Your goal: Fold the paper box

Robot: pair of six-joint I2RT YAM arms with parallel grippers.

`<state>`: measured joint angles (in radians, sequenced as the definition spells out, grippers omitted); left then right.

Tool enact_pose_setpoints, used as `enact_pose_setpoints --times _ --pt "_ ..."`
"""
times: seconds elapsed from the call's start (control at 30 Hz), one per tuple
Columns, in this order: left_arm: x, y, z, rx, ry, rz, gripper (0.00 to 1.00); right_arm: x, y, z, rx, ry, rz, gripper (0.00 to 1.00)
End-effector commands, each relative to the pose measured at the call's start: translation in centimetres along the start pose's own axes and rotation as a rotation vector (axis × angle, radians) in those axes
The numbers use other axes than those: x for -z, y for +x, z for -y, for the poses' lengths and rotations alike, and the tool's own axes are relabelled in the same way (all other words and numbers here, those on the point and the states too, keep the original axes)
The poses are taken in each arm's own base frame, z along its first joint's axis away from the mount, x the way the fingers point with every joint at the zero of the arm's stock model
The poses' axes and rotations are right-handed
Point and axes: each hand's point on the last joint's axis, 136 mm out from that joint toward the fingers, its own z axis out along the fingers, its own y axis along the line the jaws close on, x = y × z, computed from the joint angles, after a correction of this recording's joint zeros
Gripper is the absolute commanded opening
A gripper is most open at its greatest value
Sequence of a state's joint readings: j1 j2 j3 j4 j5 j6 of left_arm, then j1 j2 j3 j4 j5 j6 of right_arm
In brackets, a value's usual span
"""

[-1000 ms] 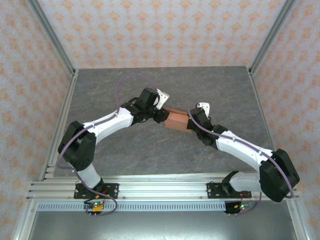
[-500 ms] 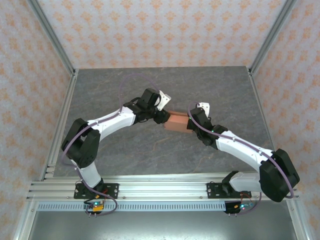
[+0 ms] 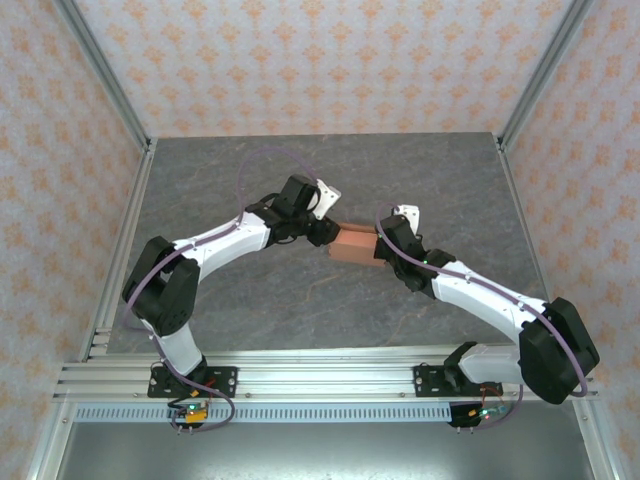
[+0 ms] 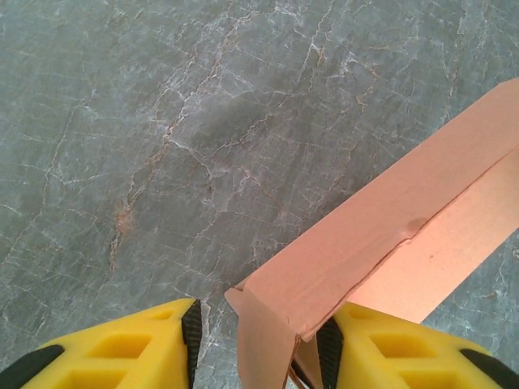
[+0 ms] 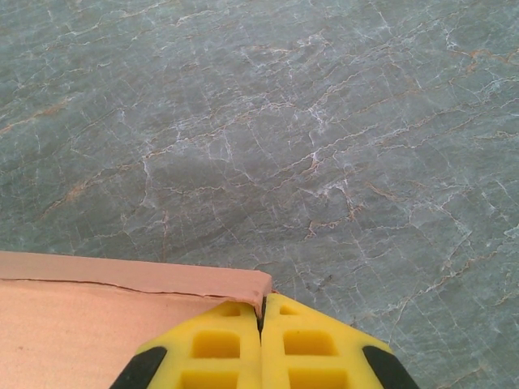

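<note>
Left gripper [image 4: 261,324] stands part-open astride the left end of the box [image 4: 381,235]. The loose end flap sits between its jaws with a gap on one side, so nothing is clamped. Right gripper [image 5: 261,320] is clenched on the thin wall at the box's right end. The box sits mid-table [image 3: 250,290], long axis left to right, an arm at each end. Folding that flap looks like the left arm's job.

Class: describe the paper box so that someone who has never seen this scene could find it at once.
Start at the grey marbled table and find its middle, where the left arm and right arm meet. The paper box sits between their tips: small, plain salmon-orange cardboard against grey stone and black-and-white arms.
</note>
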<state>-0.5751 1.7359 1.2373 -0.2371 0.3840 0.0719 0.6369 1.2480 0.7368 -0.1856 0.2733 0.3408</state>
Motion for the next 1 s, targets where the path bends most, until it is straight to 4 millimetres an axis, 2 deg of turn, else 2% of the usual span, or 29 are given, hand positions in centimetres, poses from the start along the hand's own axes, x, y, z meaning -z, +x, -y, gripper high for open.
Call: enact_pose_setpoints --times 0.0,0.1,0.17,0.37,0.67,0.97 --pt "1.8 -1.6 0.0 -0.003 -0.012 0.037 0.31 0.5 -1.2 0.0 -0.008 0.022 0.021 0.04" --pt "1.7 -1.5 0.8 -0.002 0.038 0.025 0.15 0.5 -1.2 0.2 -0.008 0.035 0.017 0.04" --pt "1.6 -1.4 1.2 0.005 0.057 0.02 0.11 0.4 -1.1 0.2 -0.008 0.039 0.014 0.04" --pt "1.5 -1.4 2.2 0.015 0.087 0.004 0.1 0.4 -1.0 0.3 -0.014 0.045 0.012 0.04" --pt "1.3 -2.0 3.0 0.179 0.078 0.023 0.08 0.2 -0.5 0.7 -0.024 0.063 0.007 0.05" --pt "0.5 -1.5 2.8 0.31 0.03 0.02 0.09 0.0 0.3 -0.1 -0.017 0.067 0.006 0.04"
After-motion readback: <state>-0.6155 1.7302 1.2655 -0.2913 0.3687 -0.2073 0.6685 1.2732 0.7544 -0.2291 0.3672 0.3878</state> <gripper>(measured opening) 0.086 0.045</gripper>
